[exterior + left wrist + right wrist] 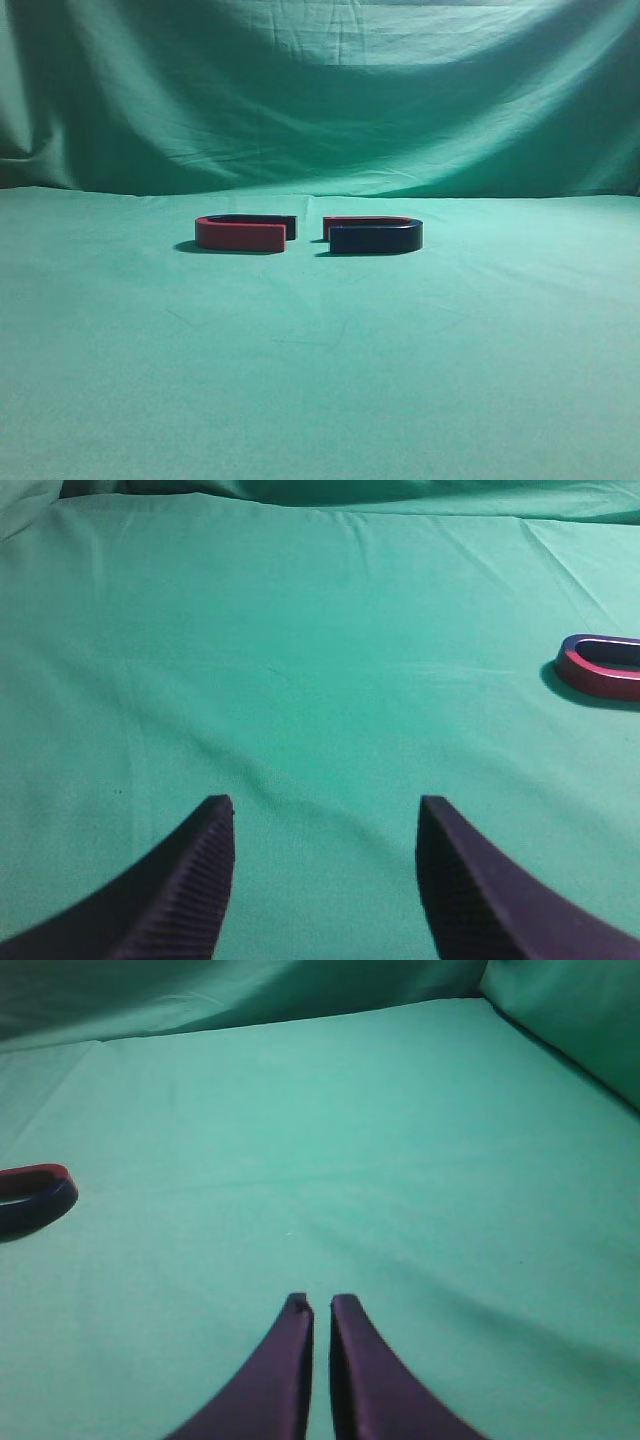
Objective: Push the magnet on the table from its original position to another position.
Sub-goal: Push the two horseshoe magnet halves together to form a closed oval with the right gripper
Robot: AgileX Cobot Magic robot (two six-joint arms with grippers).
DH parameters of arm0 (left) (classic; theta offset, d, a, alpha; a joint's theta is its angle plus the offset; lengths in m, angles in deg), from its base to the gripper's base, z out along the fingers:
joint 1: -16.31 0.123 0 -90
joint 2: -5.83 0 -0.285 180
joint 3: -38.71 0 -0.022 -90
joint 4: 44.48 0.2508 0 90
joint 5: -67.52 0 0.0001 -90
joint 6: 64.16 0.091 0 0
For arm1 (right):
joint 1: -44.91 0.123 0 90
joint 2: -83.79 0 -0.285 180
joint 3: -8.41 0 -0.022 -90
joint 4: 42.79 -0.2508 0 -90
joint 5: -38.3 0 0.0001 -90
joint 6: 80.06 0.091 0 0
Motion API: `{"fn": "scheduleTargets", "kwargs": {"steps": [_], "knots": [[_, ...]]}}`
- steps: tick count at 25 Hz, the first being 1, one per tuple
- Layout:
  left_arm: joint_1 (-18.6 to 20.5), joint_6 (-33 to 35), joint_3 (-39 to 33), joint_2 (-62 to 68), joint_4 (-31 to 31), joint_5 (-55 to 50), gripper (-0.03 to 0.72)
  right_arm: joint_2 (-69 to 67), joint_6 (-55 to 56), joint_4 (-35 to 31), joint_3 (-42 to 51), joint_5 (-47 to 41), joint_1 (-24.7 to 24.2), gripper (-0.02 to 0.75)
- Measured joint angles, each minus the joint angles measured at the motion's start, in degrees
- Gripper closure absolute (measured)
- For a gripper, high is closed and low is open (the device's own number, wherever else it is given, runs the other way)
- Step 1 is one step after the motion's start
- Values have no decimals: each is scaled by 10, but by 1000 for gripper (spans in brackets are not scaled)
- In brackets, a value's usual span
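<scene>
Two red-and-dark-blue horseshoe magnets lie on the green cloth in the exterior view, open ends facing each other with a small gap: the left magnet (245, 232) and the right magnet (372, 235). Neither gripper shows in the exterior view. My left gripper (325, 805) is open and empty over bare cloth; the left magnet (602, 667) lies far to its right. My right gripper (320, 1303) is shut and empty over bare cloth; the right magnet (32, 1198) lies far to its left.
The green cloth (320, 360) covers the whole table and rises as a draped backdrop (320, 90) behind the magnets. Cloth folds rise at the far right of the right wrist view (570, 1010).
</scene>
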State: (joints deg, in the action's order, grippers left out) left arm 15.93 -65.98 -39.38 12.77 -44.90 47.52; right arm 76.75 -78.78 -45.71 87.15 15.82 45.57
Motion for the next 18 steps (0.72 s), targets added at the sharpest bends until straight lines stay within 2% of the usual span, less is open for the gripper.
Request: {"fn": "scheduleTargets", "kwargs": {"steps": [18], "knots": [[0,0,0,0,0,0,316,0,0,0,0,0,0,262]]}}
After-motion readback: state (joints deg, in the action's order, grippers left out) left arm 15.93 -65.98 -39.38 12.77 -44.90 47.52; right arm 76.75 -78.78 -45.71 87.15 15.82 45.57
